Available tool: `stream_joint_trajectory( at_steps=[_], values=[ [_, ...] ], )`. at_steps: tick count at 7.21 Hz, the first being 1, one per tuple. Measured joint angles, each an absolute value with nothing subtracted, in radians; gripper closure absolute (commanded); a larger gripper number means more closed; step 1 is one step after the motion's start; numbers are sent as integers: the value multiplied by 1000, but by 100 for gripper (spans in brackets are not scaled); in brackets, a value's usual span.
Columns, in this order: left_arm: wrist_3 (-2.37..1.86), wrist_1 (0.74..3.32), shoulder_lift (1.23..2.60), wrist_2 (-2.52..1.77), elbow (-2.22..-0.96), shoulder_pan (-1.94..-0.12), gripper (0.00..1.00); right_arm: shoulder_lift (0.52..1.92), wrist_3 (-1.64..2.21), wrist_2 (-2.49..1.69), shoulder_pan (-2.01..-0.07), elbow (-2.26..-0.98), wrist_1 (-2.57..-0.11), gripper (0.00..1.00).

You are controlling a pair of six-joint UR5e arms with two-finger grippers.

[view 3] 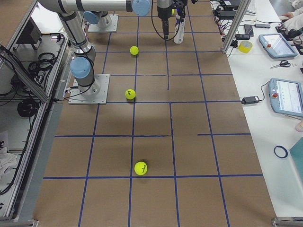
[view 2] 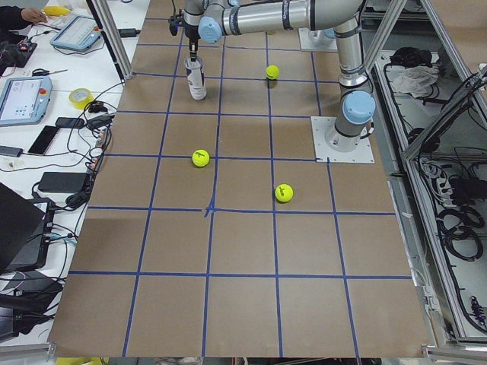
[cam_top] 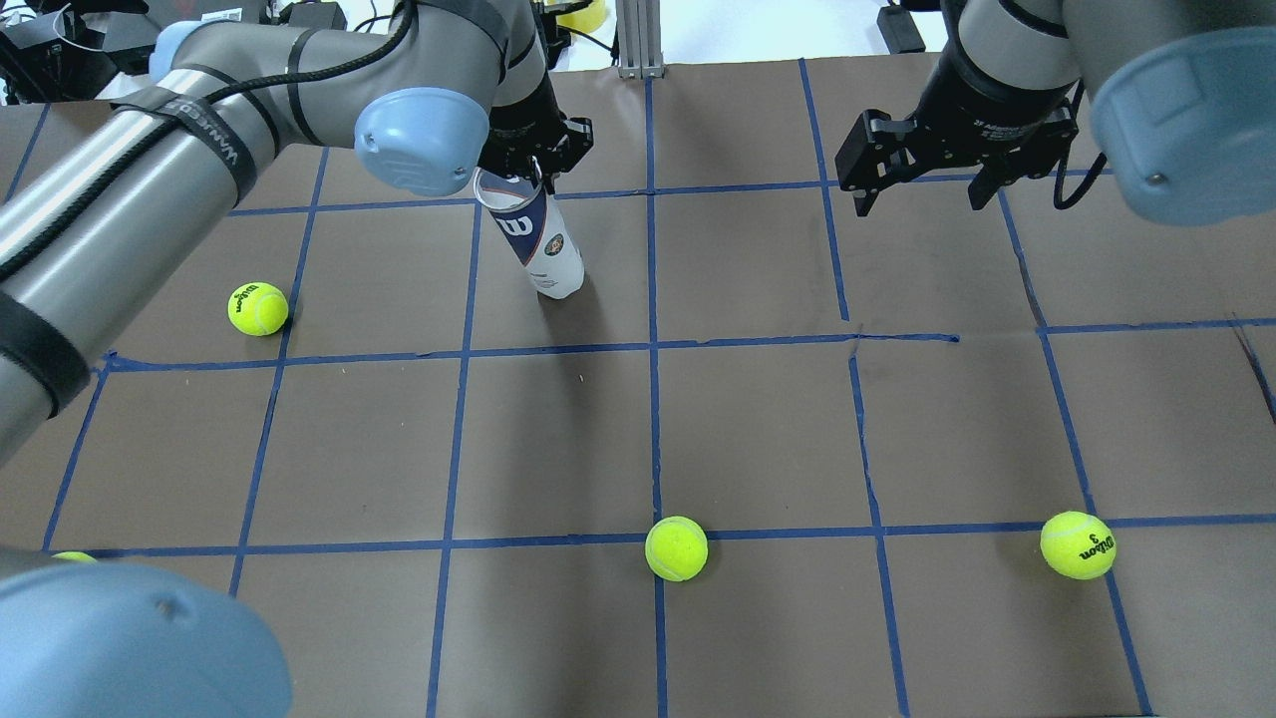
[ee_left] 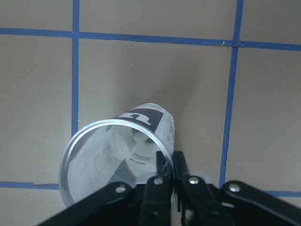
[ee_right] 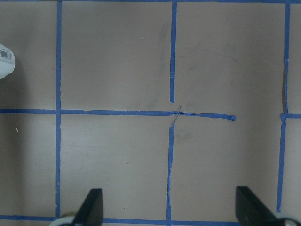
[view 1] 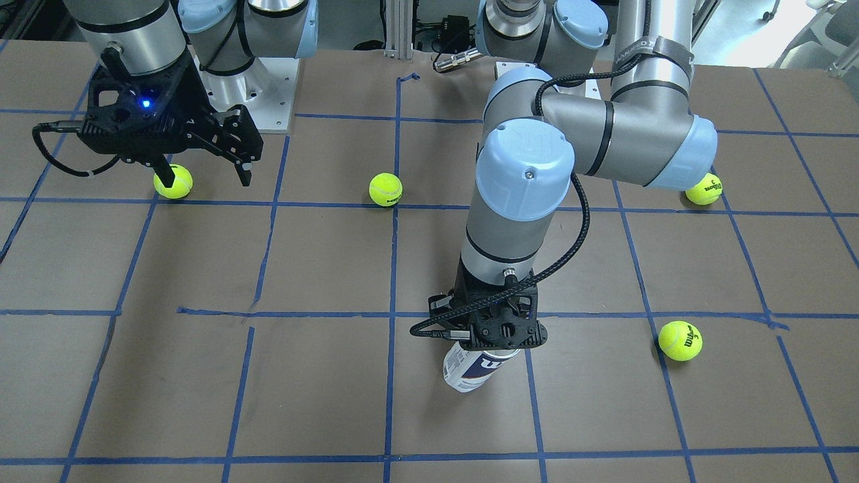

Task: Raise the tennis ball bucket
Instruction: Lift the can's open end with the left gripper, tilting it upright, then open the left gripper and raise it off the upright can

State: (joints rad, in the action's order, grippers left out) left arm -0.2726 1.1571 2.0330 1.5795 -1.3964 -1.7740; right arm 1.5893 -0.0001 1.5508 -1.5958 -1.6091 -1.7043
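The tennis ball bucket (cam_top: 543, 244) is a clear tube with a white and navy label and a metal rim, leaning on the far left part of the table. It also shows in the front view (view 1: 470, 372) and the left wrist view (ee_left: 117, 150). My left gripper (cam_top: 538, 165) is shut on its rim, one finger inside and one outside, as the fingertips (ee_left: 163, 165) show. I cannot tell whether the tube's base touches the table. My right gripper (cam_top: 917, 194) is open and empty above the far right, also seen in its wrist view (ee_right: 171, 207).
Yellow-green tennis balls lie scattered on the brown, blue-taped table: one at the left (cam_top: 258, 308), one near the middle front (cam_top: 676, 547), one at the right front (cam_top: 1078, 544). Another (view 1: 703, 188) sits under the left arm's elbow. The table's far edge is close behind the tube.
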Motion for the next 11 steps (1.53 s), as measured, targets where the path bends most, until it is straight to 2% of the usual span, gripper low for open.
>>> stream_joint_trajectory(
  at_steps=[7, 9, 11],
  values=[
    [-315, 1170, 1956, 1510, -1403, -1780, 0, 1589, -1, 1549, -1595, -1610, -1704, 0],
    [-324, 1301, 1884, 1505, -1365, -1780, 0, 1589, -2, 1549, -1595, -1611, -1704, 0],
    [-322, 1439, 1763, 1508, -1379, -1779, 2, 1589, -3, 1549, -1594, -1610, -1704, 0]
  ],
)
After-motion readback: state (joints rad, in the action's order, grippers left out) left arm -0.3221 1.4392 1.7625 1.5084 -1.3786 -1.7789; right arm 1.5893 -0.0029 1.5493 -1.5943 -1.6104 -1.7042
